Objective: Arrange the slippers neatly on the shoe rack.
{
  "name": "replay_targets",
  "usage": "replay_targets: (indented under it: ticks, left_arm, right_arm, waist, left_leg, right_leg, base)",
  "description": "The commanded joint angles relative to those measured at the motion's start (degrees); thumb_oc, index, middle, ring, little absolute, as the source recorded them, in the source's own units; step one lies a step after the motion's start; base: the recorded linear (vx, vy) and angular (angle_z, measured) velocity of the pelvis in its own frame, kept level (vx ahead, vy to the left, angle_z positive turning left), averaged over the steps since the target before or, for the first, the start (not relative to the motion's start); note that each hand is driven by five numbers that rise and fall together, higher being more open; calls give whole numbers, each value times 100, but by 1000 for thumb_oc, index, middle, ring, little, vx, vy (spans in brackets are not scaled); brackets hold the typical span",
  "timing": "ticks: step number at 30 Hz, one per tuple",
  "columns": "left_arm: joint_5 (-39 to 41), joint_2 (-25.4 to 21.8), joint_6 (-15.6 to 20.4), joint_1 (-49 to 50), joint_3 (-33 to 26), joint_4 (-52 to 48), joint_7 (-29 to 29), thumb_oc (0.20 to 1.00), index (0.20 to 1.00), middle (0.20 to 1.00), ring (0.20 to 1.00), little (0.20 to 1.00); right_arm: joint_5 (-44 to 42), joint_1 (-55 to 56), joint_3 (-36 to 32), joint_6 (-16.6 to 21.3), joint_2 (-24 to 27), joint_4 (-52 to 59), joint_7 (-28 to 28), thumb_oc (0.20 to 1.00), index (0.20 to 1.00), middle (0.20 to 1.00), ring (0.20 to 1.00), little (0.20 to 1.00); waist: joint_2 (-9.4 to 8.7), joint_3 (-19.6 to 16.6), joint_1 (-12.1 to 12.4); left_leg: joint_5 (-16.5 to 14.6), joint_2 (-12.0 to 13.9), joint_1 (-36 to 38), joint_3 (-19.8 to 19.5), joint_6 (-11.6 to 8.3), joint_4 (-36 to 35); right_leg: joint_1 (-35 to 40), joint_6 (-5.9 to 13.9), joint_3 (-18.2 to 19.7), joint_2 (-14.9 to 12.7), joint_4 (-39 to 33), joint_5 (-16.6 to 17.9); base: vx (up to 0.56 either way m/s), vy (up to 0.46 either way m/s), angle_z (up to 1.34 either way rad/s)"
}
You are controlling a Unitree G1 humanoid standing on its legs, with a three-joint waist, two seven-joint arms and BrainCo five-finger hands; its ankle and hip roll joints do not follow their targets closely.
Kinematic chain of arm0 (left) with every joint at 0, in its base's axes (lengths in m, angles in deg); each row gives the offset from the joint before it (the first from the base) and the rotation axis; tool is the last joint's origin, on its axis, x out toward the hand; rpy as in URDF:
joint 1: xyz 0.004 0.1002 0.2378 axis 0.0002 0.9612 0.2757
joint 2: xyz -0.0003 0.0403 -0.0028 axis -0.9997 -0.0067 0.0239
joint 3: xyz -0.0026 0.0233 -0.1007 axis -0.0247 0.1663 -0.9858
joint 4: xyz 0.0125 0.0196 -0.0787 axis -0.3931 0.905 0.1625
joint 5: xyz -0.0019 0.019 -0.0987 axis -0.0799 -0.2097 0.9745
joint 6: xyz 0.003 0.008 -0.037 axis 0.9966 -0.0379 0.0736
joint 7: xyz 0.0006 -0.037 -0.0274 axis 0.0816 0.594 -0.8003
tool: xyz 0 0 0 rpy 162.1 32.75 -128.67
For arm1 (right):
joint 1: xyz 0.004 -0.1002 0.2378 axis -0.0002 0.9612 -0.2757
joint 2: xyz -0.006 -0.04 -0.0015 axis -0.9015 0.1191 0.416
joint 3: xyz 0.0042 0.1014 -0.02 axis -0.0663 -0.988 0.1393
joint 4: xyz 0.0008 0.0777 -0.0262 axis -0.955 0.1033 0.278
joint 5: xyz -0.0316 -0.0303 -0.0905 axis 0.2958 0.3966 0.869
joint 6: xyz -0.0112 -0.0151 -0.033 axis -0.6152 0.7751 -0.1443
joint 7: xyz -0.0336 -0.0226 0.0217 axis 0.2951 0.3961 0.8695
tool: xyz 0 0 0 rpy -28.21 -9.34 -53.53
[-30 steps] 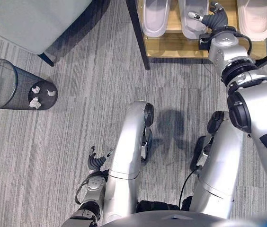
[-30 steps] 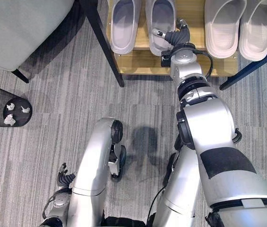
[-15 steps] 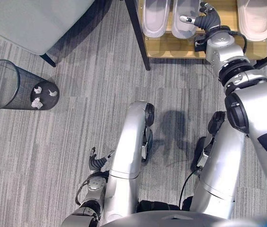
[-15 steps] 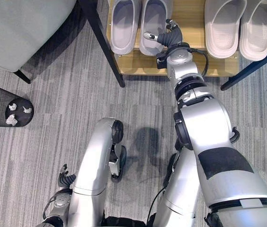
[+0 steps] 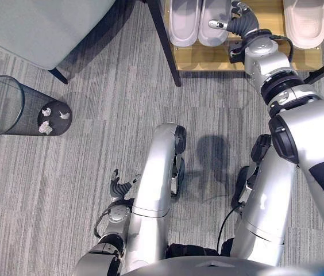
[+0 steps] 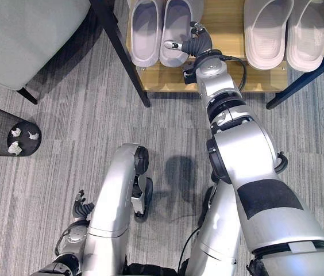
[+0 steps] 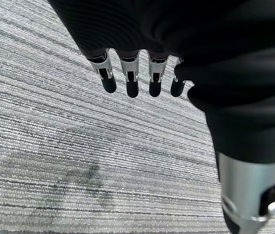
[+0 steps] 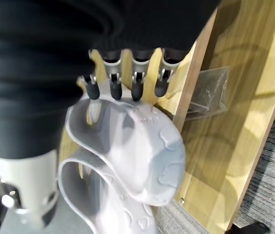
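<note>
Grey carpet (image 5: 93, 172), shoe rack (image 6: 225, 80) at 12 o'clock | your right hand (image 6: 193, 46) pushed grey slipper (image 6: 173, 31) left toward its mate | left hand (image 5: 118, 187) hung slack, empty.

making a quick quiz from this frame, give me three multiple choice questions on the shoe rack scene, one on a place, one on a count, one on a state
1. Where do the grey slippers stand?
A. on the carpet by the bin
B. at the left end of the wooden shelf
C. inside the bin

2. How many slippers show on the shelf?
A. two
B. three
C. four

3. What is the right hand doing?
A. hanging by the leg
B. pushing the right grey slipper
C. holding crumpled paper

Answers: 1 B, the grey slippers sit side by side at the left end of the shoe rack. 2 C, that pair plus the pale pair at the right end. 3 B, the right hand has its fingers against the slipper's side while the left hand hangs low over the carpet; the crumpled paper lies in the mesh bin.
</note>
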Motion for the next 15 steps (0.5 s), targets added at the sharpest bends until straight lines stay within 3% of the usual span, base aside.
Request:
replay_targets:
  ticks: [1,6,8,15]
  left_arm:
    - [-146,95,141,12,275,-188,67,1000,1000,1000,1000,1000]
    - [-18,192,74,-90,159,24,-2,1000,1000,1000,1000,1000]
    - [-8,195,52,-142,135,21,-24,1000,1000,1000,1000,1000]
    - [220,102,67,-228,-152,-219,-36,1000,1000,1000,1000,1000]
  right_arm:
    - [264,-561,-182,474,-222,25,-614,1000,1000,1000,1000,1000]
    - [388,-646,-383,807,-140,116,-1314,1000,1000,1000,1000,1000]
    - [442,-637,-334,822,-134,184,-1357,1000,1000,1000,1000,1000]
    - [454,-150,195,765,-127,1731,-791,1000,1000,1000,1000,1000]
  waist:
    - [-36,-136,203]
    - [-46,-136,116]
    - [-47,-136,92]
    - [-233,-136,-96]
  left_leg:
    - [-164,-10,-161,-583,-57,125]
    - [-142,2,-161,-594,-66,129]
    - [-130,7,-161,-601,-77,127]
    - [-109,25,-161,-654,-135,115]
  right_leg:
    - [293,-91,934,175,-282,1321]
    - [293,-86,939,204,-265,1321]
    - [293,-88,938,213,-260,1316]
    - [293,-95,924,297,-228,1318]
  base:
    - [0,0,0]
    - [0,0,0]
    - [-4,1,-2]
    - [-8,-10,-1]
